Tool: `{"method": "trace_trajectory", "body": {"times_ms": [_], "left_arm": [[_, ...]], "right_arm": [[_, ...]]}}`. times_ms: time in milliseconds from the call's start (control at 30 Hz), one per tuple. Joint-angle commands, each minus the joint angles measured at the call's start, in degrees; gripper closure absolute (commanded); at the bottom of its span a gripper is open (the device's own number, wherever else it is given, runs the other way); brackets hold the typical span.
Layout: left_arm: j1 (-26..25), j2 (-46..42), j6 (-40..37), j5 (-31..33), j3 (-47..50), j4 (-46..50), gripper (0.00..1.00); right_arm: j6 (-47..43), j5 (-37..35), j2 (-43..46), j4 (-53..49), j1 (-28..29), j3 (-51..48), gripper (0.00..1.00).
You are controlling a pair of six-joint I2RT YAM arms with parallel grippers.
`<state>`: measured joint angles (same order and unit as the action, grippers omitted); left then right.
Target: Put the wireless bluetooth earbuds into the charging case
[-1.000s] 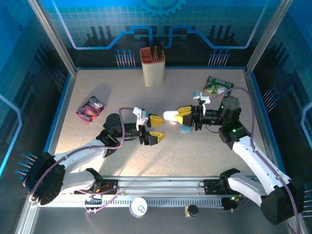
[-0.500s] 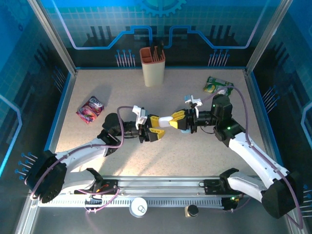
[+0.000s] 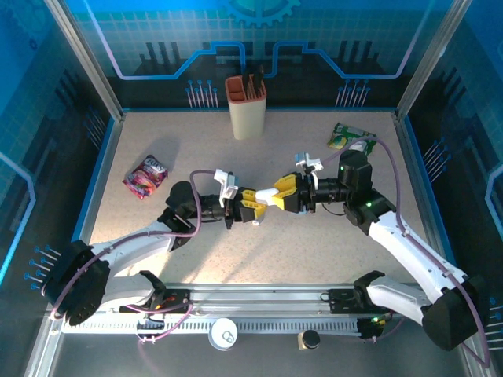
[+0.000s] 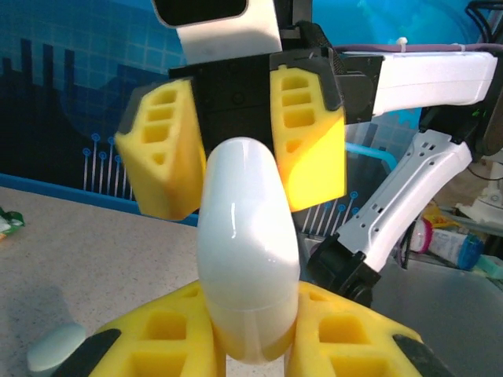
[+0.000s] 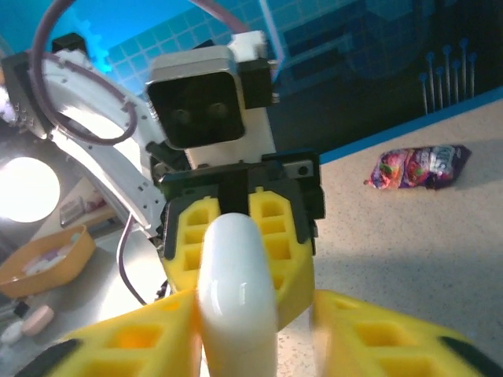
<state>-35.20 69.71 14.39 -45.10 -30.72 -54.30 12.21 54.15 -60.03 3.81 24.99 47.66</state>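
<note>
A glossy white, pebble-shaped charging case (image 3: 267, 194) hangs in mid-air over the table's middle, between the two grippers, which face each other. My left gripper (image 3: 257, 204) is shut on one end of it; in the left wrist view the case (image 4: 247, 251) sits pinched between the yellow pads (image 4: 165, 338). My right gripper (image 3: 280, 196) stands round the other end with its jaws parted. In the right wrist view one pad still lies against the case (image 5: 236, 283), while the other pad (image 5: 369, 338) is blurred and clear of it. A small white earbud shows on the table just below my left gripper's fingers.
A pale blue pebble-shaped case (image 4: 55, 345) lies on the table under the grippers. A tan holder with dark tools (image 3: 246, 106) stands at the back. A candy packet (image 3: 146, 174) lies at the left and a green packet (image 3: 350, 137) at the back right. Framed walls surround the table.
The right arm carried the white case leftward to the left gripper. The left jaws closed on the case, and the right jaws, shut on it before, have parted.
</note>
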Motion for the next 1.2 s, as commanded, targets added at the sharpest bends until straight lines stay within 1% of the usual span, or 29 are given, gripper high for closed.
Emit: {"method": "trace_trajectory", "body": {"times_ms": [0,67,200,300,400,467,567,633,700,833,967,1067,1167], "left_arm": [[-0.44,0.34,-5.44,-1.53,-1.23,0.37,0.9],[-0.44,0.42,-7.86,-1.48,-0.88,1.19,0.9],[-0.43,0.1,-12.55,-1.02,-0.2,3.32,0.9],[-0.42,-0.36,-15.19,-0.26,-0.13,6.31,0.89],[0.08,-0.62,-15.1,3.04,0.42,7.83,0.9],[1.16,-0.52,-15.01,3.73,1.23,7.92,0.9],[3.37,-0.88,-14.18,3.63,3.43,5.98,0.9],[5.02,-1.45,-13.31,4.03,5.22,4.53,0.9],[6.71,-2.41,-12.69,5.46,6.78,4.04,0.9],[9.52,-3.46,-11.67,8.75,9.39,2.18,0.89],[12.59,-3.25,-9.35,12.01,11.51,-1.54,0.9],[14.64,-2.91,-8.06,14.5,12.95,-4.27,0.9],[16.31,-2.73,-6.89,15.7,14.66,-7.65,0.9]], "right_arm": [[0.19,-7.34,-0.35,-2.47,0.41,2.44,0.48],[1.28,-11.11,-0.21,-2.95,0.47,2.39,0.44],[2.03,-18.07,0.18,-6.46,0.67,5.95,0.4],[1.13,-21.4,0.17,-9.88,0.67,7.34,0.39],[2.0,-21.47,1.24,-8.94,0.68,6.45,0.37],[4.56,-22.74,1.97,-7.49,0.25,5.54,0.37],[10.13,-27.87,2.1,-6.97,-1.07,4.05,0.37],[12.47,-32.08,0.85,-10.42,-1.61,4.26,0.37],[13.8,-35.14,-1.66,-15.64,-1.55,4.96,0.37],[15.12,-35.3,-6.9,-17.74,0.41,3.89,0.38],[15.4,-36.58,-14.35,-21.49,3.16,5.8,0.4],[13.59,-35.52,-19.91,-20.8,5.71,7.01,0.4],[12.59,-33.28,-26.45,-20.73,6.86,9.53,0.4]]}}
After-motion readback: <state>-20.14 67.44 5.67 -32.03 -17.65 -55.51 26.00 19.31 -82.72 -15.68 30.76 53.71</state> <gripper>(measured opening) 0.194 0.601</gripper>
